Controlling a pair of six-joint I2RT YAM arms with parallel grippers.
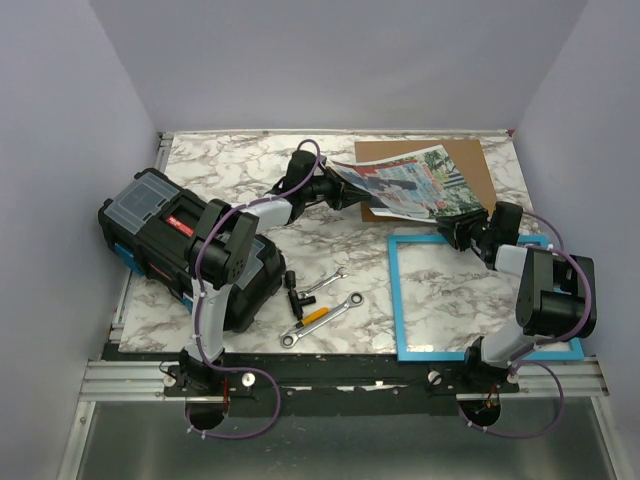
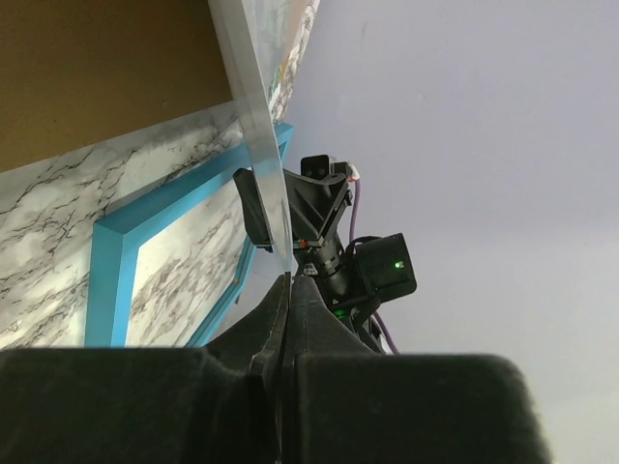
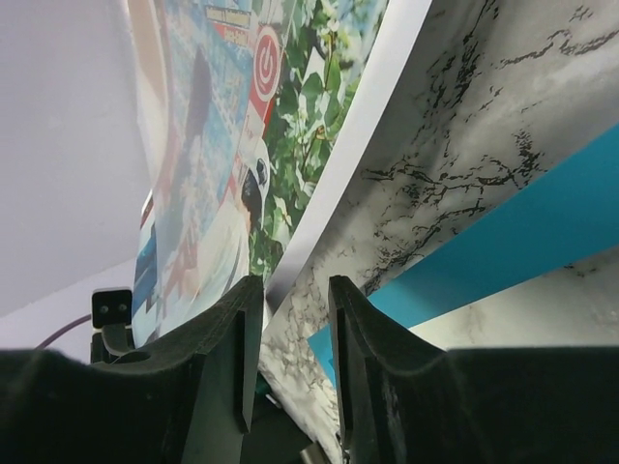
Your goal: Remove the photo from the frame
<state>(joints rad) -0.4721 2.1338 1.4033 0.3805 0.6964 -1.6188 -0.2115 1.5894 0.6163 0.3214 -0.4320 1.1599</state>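
Note:
The photo (image 1: 405, 183), a colourful print with a white margin, is lifted off the table at the back centre, over the plain brown backing board (image 1: 470, 160). My left gripper (image 1: 328, 187) is shut on its left edge; in the left wrist view the sheet (image 2: 259, 126) runs edge-on into the closed jaws (image 2: 288, 282). My right gripper (image 1: 462, 233) is open at the photo's near right corner; the white margin (image 3: 372, 116) ends by the left finger (image 3: 237, 319). The turquoise frame (image 1: 395, 290) lies flat on the table at the right, marble showing through it, and also shows in the left wrist view (image 2: 114, 253) and the right wrist view (image 3: 503, 217).
A black toolbox (image 1: 165, 235) stands at the left beside the left arm. Two wrenches (image 1: 322, 306) and a small yellow-handled tool (image 1: 313, 316) lie in the middle near the front. Walls close in the table at the back and sides.

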